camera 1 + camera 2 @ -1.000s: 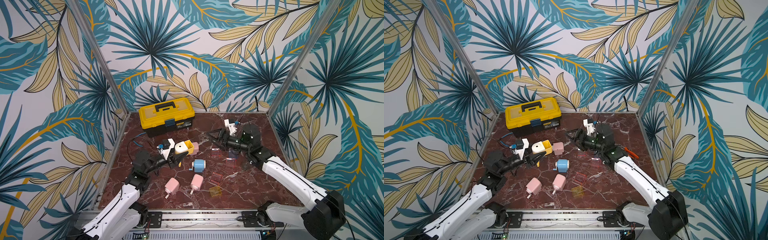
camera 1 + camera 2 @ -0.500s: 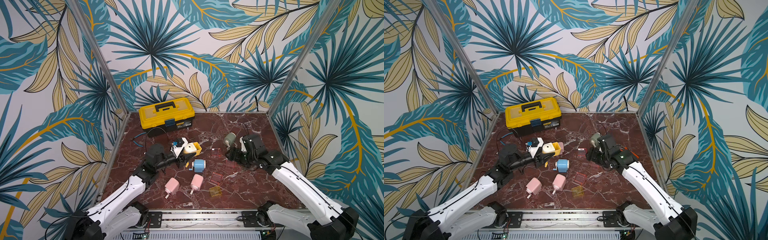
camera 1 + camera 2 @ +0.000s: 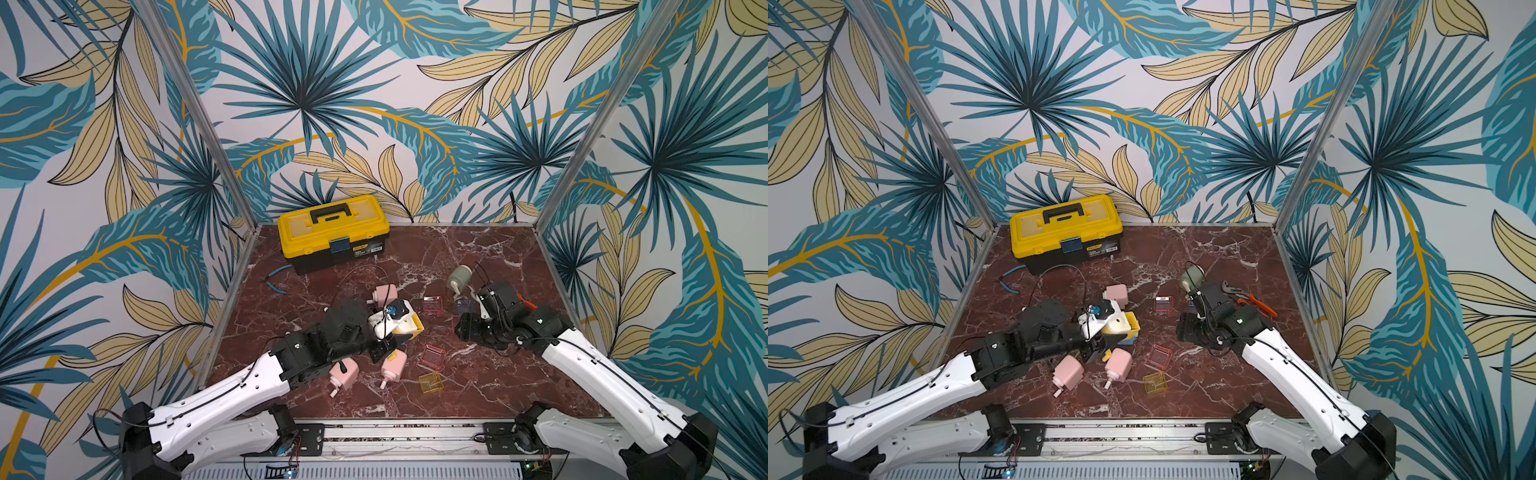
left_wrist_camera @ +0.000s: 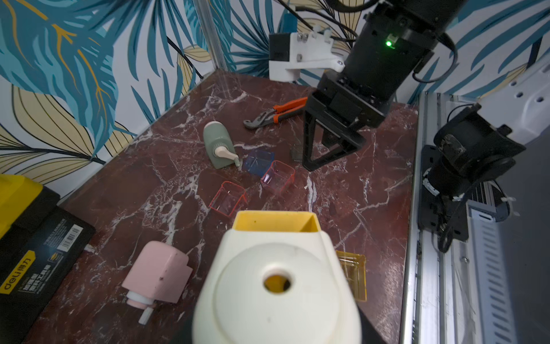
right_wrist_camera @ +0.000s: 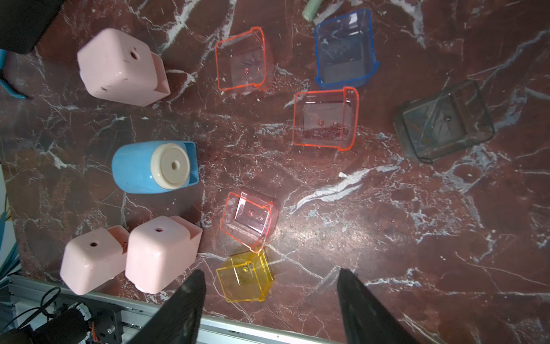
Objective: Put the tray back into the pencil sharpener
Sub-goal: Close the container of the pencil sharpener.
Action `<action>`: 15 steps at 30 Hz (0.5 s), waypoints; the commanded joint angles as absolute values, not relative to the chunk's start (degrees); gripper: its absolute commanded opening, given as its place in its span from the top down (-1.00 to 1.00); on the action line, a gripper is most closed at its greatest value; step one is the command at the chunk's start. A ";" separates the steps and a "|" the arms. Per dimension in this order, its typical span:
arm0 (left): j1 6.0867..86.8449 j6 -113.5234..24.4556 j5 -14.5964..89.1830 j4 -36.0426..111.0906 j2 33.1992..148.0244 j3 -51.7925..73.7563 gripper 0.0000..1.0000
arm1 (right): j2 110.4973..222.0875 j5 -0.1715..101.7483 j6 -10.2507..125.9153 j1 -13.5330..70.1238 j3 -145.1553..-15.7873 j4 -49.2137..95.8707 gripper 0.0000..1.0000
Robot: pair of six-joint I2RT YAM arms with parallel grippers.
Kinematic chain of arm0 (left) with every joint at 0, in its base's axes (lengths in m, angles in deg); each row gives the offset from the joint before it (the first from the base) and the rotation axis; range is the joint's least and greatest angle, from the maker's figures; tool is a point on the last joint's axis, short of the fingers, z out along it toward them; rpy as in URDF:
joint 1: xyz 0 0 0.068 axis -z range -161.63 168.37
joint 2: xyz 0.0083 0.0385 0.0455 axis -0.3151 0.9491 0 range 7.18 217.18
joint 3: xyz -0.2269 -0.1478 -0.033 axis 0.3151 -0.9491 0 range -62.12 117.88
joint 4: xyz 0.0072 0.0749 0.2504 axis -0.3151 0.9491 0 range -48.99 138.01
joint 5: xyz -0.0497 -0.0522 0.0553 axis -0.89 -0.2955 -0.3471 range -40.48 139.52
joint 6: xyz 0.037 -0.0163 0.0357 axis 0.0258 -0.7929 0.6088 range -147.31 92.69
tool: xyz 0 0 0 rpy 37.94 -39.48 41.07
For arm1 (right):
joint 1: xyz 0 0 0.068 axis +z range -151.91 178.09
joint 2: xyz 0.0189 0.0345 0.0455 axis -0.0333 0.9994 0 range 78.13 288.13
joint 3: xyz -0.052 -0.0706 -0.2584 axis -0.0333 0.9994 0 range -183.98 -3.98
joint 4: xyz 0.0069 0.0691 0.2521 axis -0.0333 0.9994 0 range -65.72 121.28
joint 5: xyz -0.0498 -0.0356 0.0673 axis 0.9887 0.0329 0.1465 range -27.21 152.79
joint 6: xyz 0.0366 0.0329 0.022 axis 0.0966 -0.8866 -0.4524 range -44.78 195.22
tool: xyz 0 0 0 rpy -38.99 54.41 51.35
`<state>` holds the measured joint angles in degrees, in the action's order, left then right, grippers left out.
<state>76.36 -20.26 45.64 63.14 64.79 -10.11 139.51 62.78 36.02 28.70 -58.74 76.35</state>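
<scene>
Left pincer [image 3: 386, 343] clenched on yellow sharpener [image 4: 276, 283], slot empty; right pincer [image 5: 270, 272] released; yellow tray [image 5: 244, 275] empty.

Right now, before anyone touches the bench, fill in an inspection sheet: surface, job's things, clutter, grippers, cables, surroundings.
Surface: red marble table, crowded.
Job's things: yellow sharpener held up, slot empty; yellow tray loose on the table.
Clutter: pink sharpeners, blue sharpener, green sharpener, red trays, blue tray, grey tray, toolbox, pliers, wrench.
Grippers: left gripper shut on yellow sharpener; right gripper open, empty.
Cables: black cable looping by the left gripper.
Surroundings: leaf-print walls, metal posts.
</scene>
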 commanded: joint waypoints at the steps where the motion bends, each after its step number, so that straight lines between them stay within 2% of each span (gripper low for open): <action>1: 84.06 -21.54 54.10 78.87 68.20 -3.42 1.00 | 138.93 63.24 35.31 29.90 -56.31 78.50 -0.43; 5: 89.36 -26.50 54.19 89.73 72.69 1.28 1.00 | 137.90 62.23 33.78 30.36 -53.75 77.97 -0.43; 9: 92.78 -31.42 49.80 91.84 76.63 2.25 1.00 | 136.84 59.93 31.86 30.55 -50.50 76.68 -0.41; 15: 94.30 -31.41 46.89 92.06 85.56 5.01 1.00 | 136.13 53.97 30.37 30.95 -44.80 71.85 -0.33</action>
